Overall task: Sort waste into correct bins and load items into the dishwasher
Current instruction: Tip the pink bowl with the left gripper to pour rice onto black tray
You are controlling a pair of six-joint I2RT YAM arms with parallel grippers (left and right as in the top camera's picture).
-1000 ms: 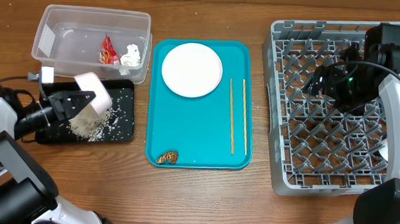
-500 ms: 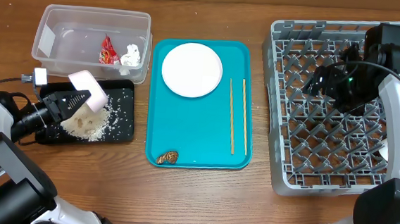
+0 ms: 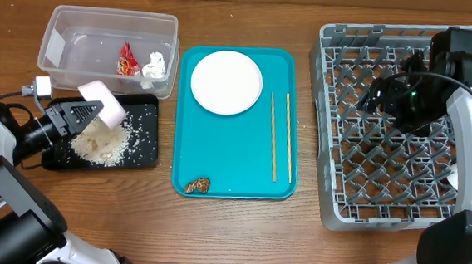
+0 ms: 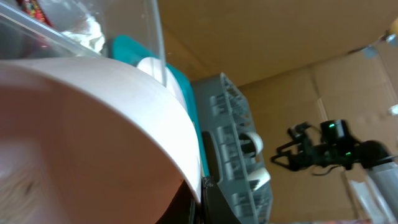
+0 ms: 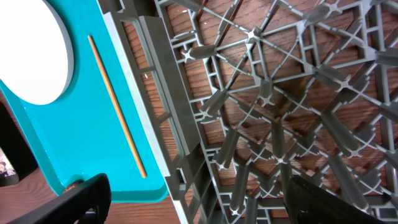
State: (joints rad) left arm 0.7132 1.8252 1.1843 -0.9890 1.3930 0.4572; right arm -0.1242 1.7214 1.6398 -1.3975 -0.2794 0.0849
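- Overhead: rack at the counter's right edge; right end effector spread wide above its open lattice.
- Centre: teal tray, bare gaps either side.
- Tipped bowl over black tray's rice, clenched in left end effector.

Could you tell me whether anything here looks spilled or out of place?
Loose rice lies scattered over the black tray, under the tipped bowl in the left hand; none seems outside it. A brown scrap sits on the teal tray.
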